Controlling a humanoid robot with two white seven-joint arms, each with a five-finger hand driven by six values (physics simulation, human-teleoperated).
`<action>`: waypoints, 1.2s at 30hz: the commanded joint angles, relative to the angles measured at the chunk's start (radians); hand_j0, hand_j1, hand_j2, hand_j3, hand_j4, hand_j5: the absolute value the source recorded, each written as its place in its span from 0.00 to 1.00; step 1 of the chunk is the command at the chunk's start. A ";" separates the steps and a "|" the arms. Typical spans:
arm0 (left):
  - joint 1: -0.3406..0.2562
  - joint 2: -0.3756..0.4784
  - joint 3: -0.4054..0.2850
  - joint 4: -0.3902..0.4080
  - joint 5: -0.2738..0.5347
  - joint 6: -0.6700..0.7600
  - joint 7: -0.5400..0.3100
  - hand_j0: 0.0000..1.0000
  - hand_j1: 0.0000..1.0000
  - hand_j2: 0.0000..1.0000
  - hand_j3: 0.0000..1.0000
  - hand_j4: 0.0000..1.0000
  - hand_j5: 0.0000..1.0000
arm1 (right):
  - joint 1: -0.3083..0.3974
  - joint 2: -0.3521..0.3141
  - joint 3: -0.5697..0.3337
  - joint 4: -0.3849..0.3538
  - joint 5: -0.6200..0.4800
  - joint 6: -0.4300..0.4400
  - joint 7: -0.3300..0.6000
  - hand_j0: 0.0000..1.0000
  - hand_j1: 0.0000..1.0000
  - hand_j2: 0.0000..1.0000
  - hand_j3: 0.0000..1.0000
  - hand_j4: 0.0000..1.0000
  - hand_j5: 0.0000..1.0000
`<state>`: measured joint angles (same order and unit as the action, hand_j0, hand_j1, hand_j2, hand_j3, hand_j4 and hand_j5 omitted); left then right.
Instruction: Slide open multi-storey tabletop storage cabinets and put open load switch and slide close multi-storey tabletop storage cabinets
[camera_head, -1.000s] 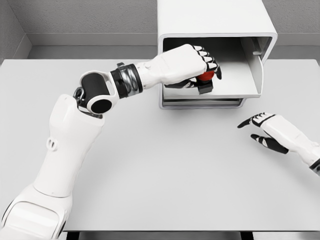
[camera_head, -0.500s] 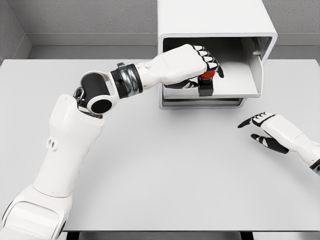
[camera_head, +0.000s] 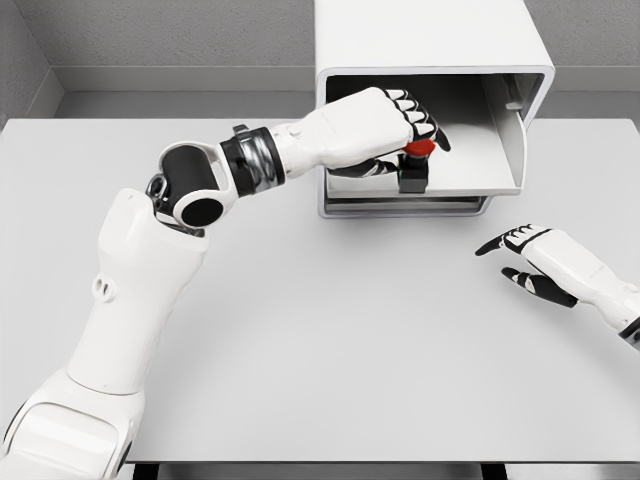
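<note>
— Left hand (camera_head: 385, 128), what has it got?
— Its fingers are curled round the load switch (camera_head: 414, 166), a small black block with a red cap. The red top shows just under the fingertips, the black base below it.
— And where is the switch?
— Inside the pulled-out drawer (camera_head: 480, 170) of the storage cabinet (camera_head: 425, 45). Whether its base touches the drawer floor I cannot tell.
— Start nearer. What lies closest?
— The white table (camera_head: 320, 340), with the left arm crossing it from the lower left. To the right, the right hand (camera_head: 540, 262) sits low over the table, fingers spread and relaxed, holding nothing, well apart from the cabinet.
— And furthest?
— The cabinet's white body at the table's back edge, the drawer jutting out toward the robot.
</note>
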<state>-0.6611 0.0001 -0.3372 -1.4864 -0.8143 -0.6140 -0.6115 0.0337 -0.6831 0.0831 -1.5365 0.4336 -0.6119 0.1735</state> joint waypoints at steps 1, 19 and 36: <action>0.000 0.000 0.006 -0.002 0.006 0.003 0.001 0.78 0.78 0.78 0.78 0.78 0.78 | 0.000 -0.001 0.000 -0.001 -0.007 0.001 0.000 0.62 0.62 0.62 0.62 0.62 0.62; 0.089 0.164 0.033 -0.297 0.170 0.003 0.001 1.00 1.00 1.00 1.00 1.00 1.00 | 0.000 -0.003 0.003 -0.059 -0.007 0.001 0.001 0.63 0.63 0.63 0.63 0.63 0.63; 0.661 0.456 0.645 -0.109 0.570 0.003 0.001 1.00 1.00 1.00 1.00 1.00 1.00 | -0.080 0.013 0.058 -0.157 -0.009 0.001 0.001 0.63 0.63 0.63 0.63 0.63 0.63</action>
<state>0.0000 0.4507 0.2869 -1.6480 -0.2554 -0.6137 -0.6114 -0.0476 -0.6709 0.1367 -1.7032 0.4322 -0.6118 0.1753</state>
